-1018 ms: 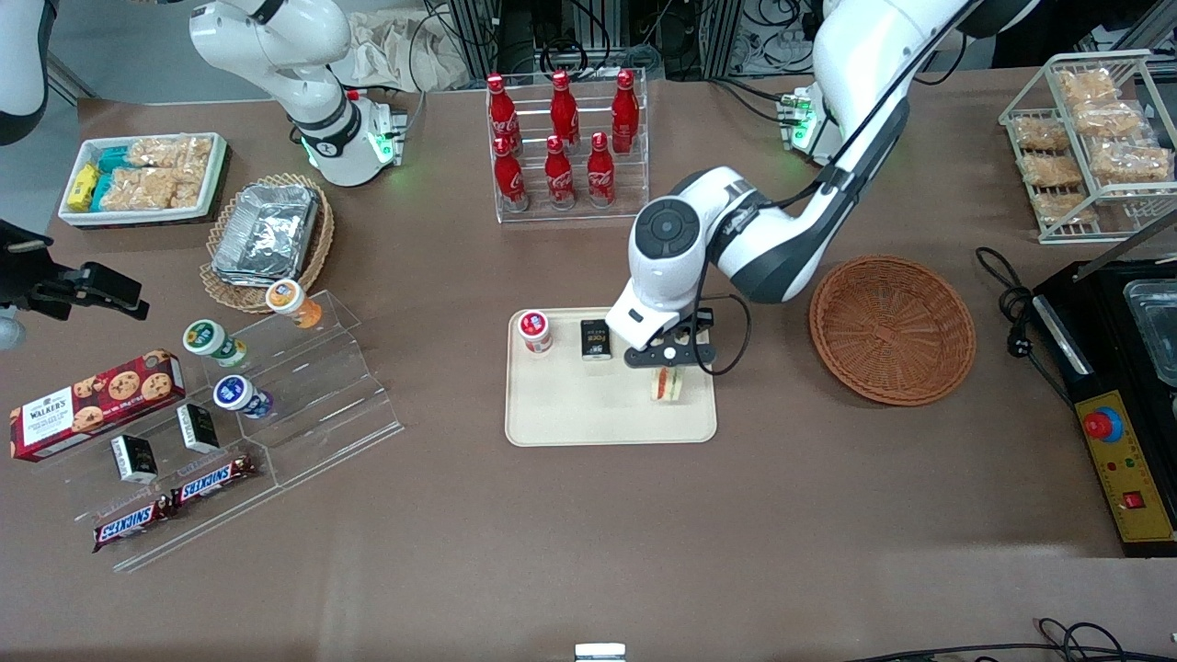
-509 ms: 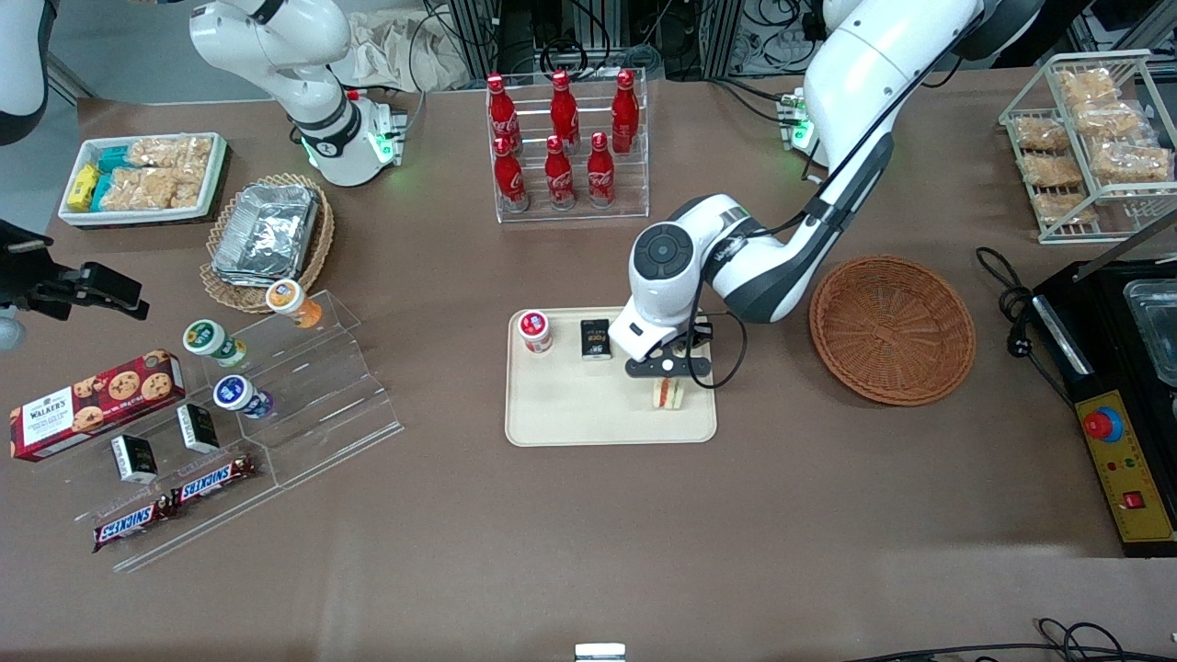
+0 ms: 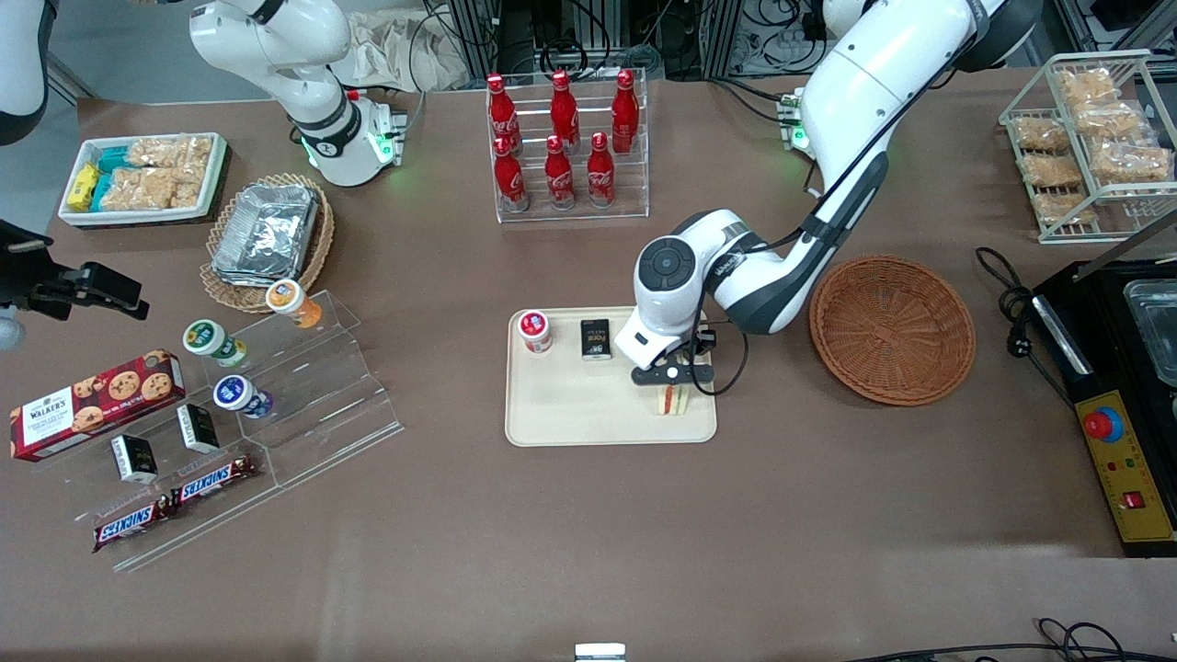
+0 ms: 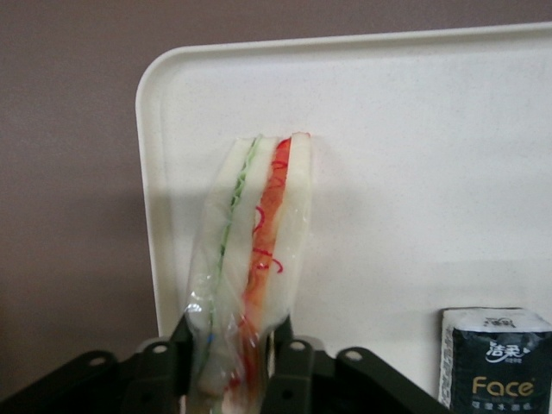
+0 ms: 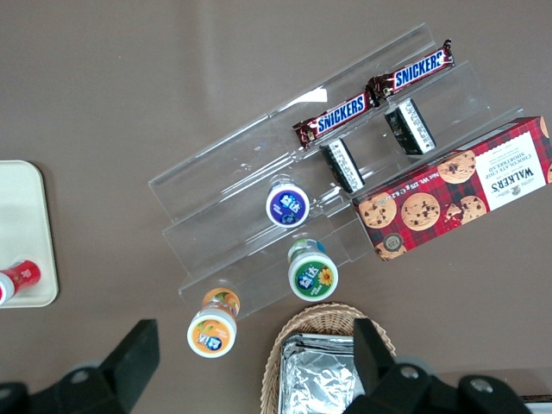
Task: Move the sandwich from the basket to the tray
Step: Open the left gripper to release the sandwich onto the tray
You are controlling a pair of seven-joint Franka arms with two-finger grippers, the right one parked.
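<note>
Fingers (image 4: pixel 168 366) of the left arm's hand (image 3: pixel 672 376) were clamped on the sandwich (image 4: pixel 250 259), one pad on each bread face, with the wedge standing on edge and its red and green filling lines showing through clear wrap. From the front camera the sandwich (image 3: pixel 671 400) sat low over the tray (image 3: pixel 570 414), at the tray's end nearest the working arm and close to its rim; whether its lower edge touched the tray surface could not be told. On the same tray, a black packet marked "Face" (image 3: pixel 596 338) stood just beside the hand, and a small red-lidded cup (image 3: pixel 534 331) stood next to that, toward the parked arm's end. The basket (image 3: pixel 892 329), reddish-brown and woven, lay on the brown table (image 3: pixel 588 533) toward the working arm's end, apart from the tray, with nothing seen in it. A clear rack of red bottles (image 3: pixel 565 138) stood farther from the front camera than the tray. A tan wicker basket holding a foil container (image 3: pixel 268 232) lay toward the parked arm's end.
</note>
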